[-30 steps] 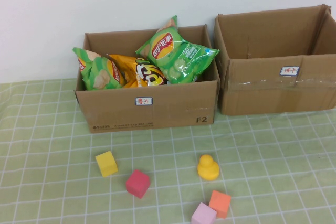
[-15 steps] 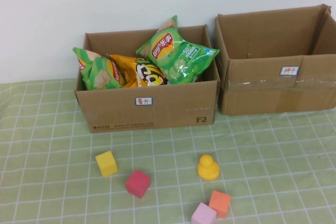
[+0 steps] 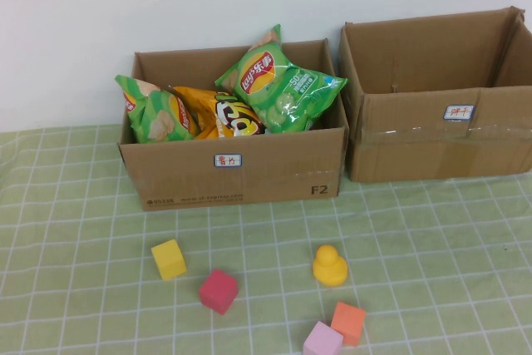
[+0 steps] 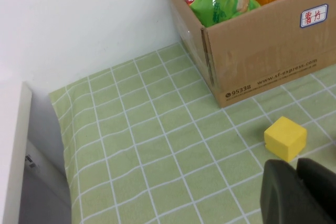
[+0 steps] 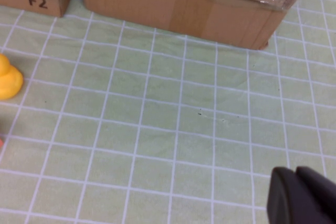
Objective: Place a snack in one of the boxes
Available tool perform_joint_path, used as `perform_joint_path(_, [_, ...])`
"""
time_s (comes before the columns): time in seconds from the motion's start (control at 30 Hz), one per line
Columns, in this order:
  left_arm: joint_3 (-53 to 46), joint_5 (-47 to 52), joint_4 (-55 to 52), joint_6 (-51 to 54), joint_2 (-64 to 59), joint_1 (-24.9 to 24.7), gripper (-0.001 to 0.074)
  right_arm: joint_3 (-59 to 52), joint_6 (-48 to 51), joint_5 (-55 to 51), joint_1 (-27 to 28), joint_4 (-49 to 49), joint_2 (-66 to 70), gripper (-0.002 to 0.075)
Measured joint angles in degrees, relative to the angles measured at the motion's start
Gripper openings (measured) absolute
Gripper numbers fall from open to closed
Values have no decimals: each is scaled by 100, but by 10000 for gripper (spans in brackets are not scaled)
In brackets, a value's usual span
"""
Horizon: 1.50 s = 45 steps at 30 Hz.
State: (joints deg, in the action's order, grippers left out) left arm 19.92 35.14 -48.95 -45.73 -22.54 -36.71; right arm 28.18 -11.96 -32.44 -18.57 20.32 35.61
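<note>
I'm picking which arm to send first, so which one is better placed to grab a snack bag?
Left, probably. The left pincer hangs well back from the yellow cube, on the same side as the snack-filled box. The right pincer sits over bare cloth before the other box, farther from the bags.

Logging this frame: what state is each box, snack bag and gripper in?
Left box: open, holding snack bags.
Right box: open, interior hidden.
Green Lay's bag: propped on the others.
Left gripper: shut, well back from the yellow block.
Right gripper: shut, over the tablecloth.
</note>
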Motion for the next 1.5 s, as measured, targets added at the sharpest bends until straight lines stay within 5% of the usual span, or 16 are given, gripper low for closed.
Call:
perform_joint_path(0.4, [-105, 169, -50, -196, 401, 151, 28, 0, 0, -7, 0, 0, 0, 0])
perform_joint_path(0.57, [-105, 238, 562, 426, 1201, 777, 28, 0, 0, -7, 0, 0, 0, 0])
perform_joint_path(0.87, [-189, -325, 3072, 3933, 2328, 2625, 28, 0, 0, -7, 0, 0, 0, 0])
perform_joint_path(1.07, [-1252, -1414, 3912, 4339, 2340, 3578, 28, 0, 0, -7, 0, 0, 0, 0])
perform_joint_path(1.2, [-2034, -2270, 4041, 4359, 2340, 3822, 28, 0, 0, -7, 0, 0, 0, 0])
perform_joint_path(1.5, [-2106, -1717, 4606, 4425, 2340, 3836, 28, 0, 0, -7, 0, 0, 0, 0])
